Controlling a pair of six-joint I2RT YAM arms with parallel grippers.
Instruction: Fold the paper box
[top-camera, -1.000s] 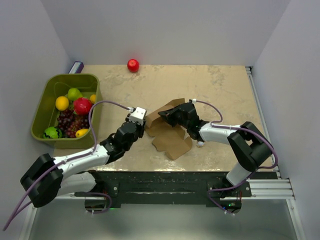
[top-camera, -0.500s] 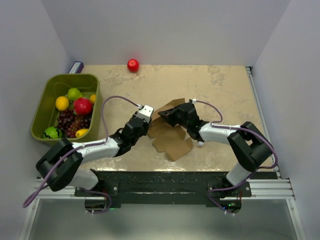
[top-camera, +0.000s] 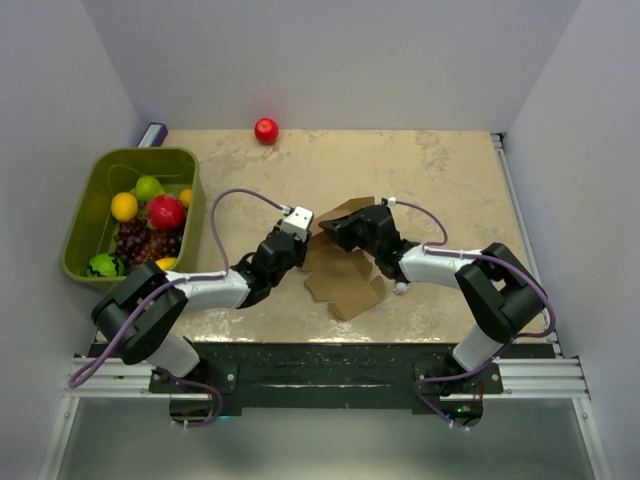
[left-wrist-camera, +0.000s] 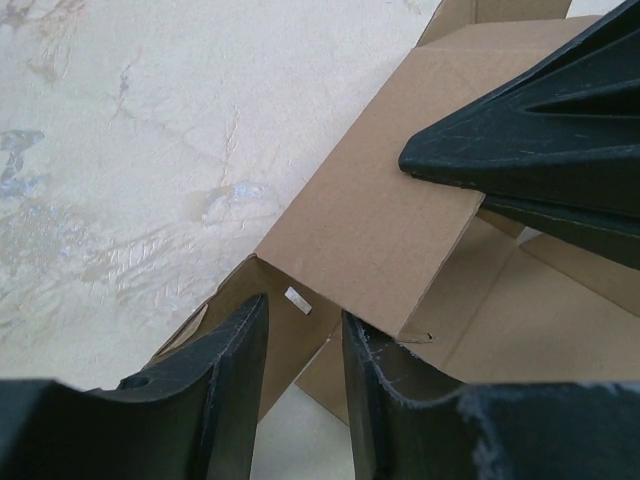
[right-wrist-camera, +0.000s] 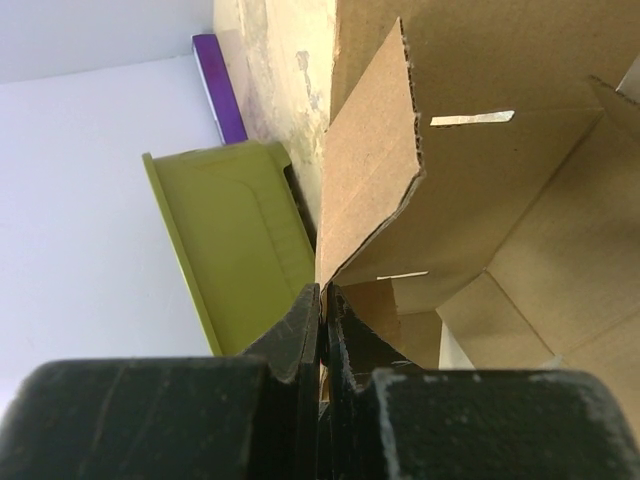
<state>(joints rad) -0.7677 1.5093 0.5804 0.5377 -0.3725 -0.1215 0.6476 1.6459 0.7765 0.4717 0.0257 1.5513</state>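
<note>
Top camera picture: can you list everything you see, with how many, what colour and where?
paper box: one, brown, unfolded, table middle
bin: one, green, table's left
fruit: several, yellow, green, red, purple, inside bin
ball: one, red, table's far edge
flat thing: one, purple, behind bin
table: one, beige, under everything
left fingers: two, black, apart, at a box flap
right fingers: two, black, shut on a box flap

We had the beige marbled table (top-camera: 440, 180) there: the green bin (top-camera: 80, 215) sat along its left edge, a red apple (top-camera: 266, 131) at the far edge, a purple object (top-camera: 152, 134) in the far-left corner, and the paper box (top-camera: 345, 285) lay unfolded mid-table, one flap raised.
</note>
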